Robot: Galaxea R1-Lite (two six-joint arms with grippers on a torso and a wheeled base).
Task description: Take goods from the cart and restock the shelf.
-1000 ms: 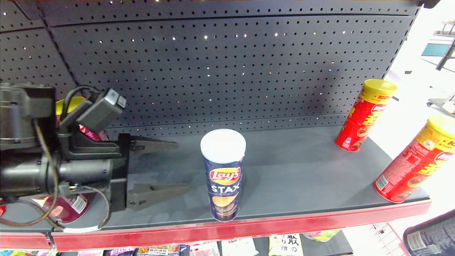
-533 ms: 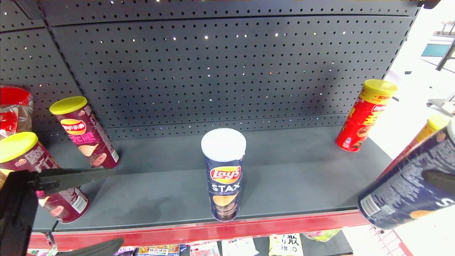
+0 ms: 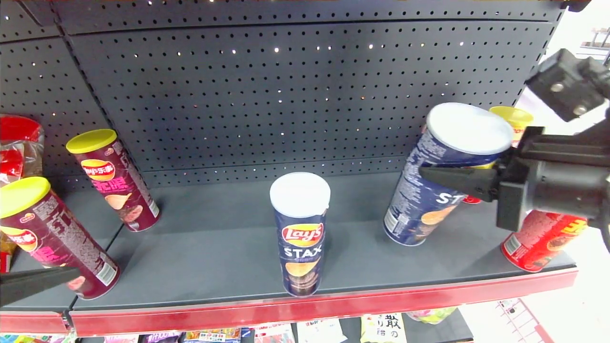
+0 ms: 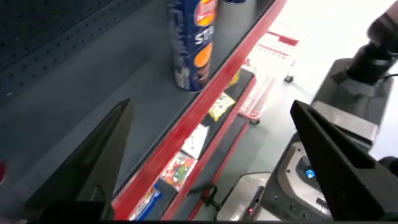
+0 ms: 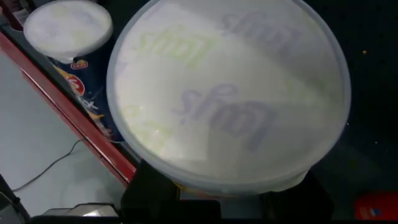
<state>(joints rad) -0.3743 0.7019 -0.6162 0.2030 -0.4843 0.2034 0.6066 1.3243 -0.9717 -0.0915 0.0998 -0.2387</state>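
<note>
A blue chip can (image 3: 300,233) with a white lid stands upright at the front middle of the dark shelf (image 3: 214,257). To its right, my right gripper (image 3: 450,171) is shut on a second blue can (image 3: 429,190). This can is tilted, with its base low over the shelf; I cannot tell whether it touches. In the right wrist view its white lid (image 5: 227,93) is close up and the standing can (image 5: 68,37) is beyond. My left gripper (image 4: 211,155) is open and holds nothing, at the shelf's front left; one finger (image 3: 38,282) shows there.
Two maroon cans with yellow lids (image 3: 114,178) (image 3: 52,238) stand at the left, with a red-topped pack (image 3: 14,143) beyond. Two red cans (image 3: 517,118) (image 3: 543,238) sit at the right, behind and beside the held can. A red rail (image 3: 310,307) edges the shelf; a perforated panel (image 3: 286,95) backs it.
My left arm has pulled back left off the shelf. My right arm has carried the second blue can up from the lower right to over the shelf, right of the standing can.
</note>
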